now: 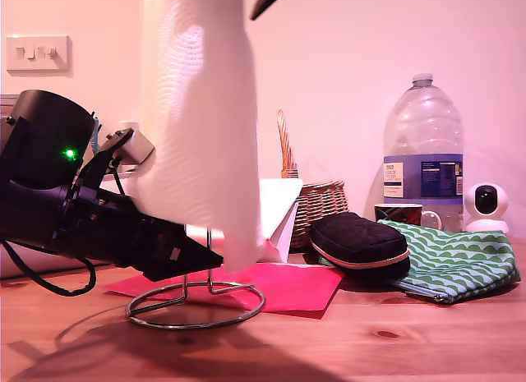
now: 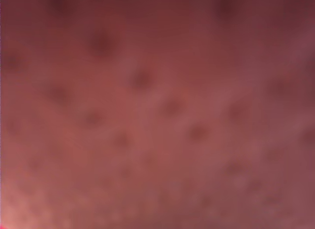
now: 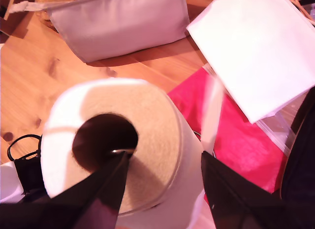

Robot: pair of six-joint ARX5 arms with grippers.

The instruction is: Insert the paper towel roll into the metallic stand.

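Nearest us, a black arm (image 1: pixel 99 222) reaches in low from the exterior view's left, its tip at the foot of the roll (image 1: pixel 201 119); we cannot match it to a wrist view. Our first wrist view is only a reddish, dotted blur, so we cannot tell whether our first gripper's claw is apart or together. Our second gripper (image 3: pixel 165 157) is clamped on the roll's wall from above, one finger (image 3: pixel 106 184) in the hollow core, the other outside. The roll hangs tilted, clear of the desk (image 1: pixel 411 341), over the stand (image 1: pixel 196 304); the stand's ring base sits near the desk's front edge, partly on a red sheet (image 1: pixel 288 283); its upright loop rises to the roll's underside, and we cannot tell if it enters the core. Towards the desk's back edge stand a basket (image 1: pixel 316 205) and a bottle (image 1: pixel 422 144).
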